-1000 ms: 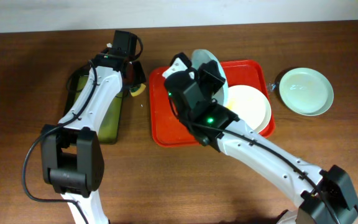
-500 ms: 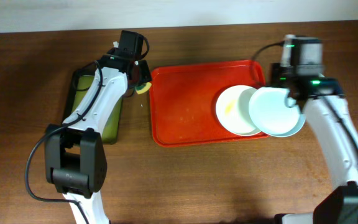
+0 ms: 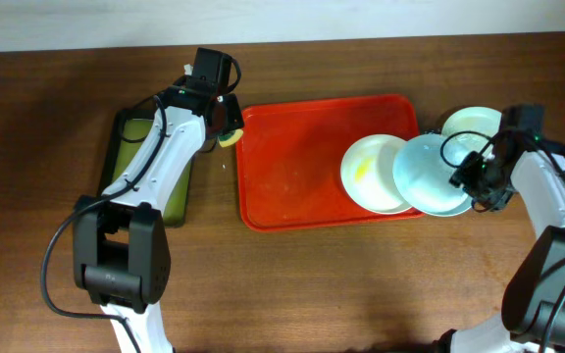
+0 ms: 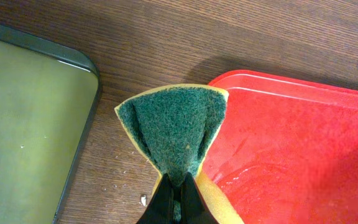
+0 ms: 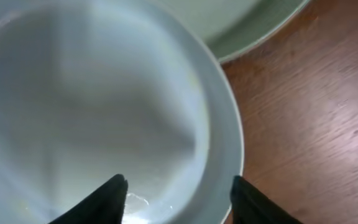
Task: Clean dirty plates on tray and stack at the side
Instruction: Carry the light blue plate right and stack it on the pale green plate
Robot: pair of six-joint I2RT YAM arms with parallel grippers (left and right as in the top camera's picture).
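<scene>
On the red tray (image 3: 302, 167) lies a cream plate (image 3: 369, 173) with a yellow smear. A pale blue plate (image 3: 425, 176) overlaps it and the tray's right rim. My right gripper (image 3: 467, 181) stands open at that plate's right edge. In the right wrist view, the right gripper (image 5: 179, 186) straddles the pale blue plate (image 5: 92, 93) at its rim. A third, pale green plate (image 3: 474, 122) lies on the table behind it; the pale green plate (image 5: 247, 18) also shows in the right wrist view. My left gripper (image 4: 178, 196) is shut on a green and yellow sponge (image 4: 173, 124) at the tray's (image 4: 291, 143) far left corner.
A dark tray with an olive-green inside (image 3: 172, 191) lies left of the red tray, partly under my left arm; its rim (image 4: 73, 59) shows in the left wrist view. Bare wooden table (image 5: 316, 124) lies right of the plates.
The right arm carried the pale blue plate from over the tray to the tray's right edge, and its jaws have opened. The left gripper with the sponge has barely moved.
</scene>
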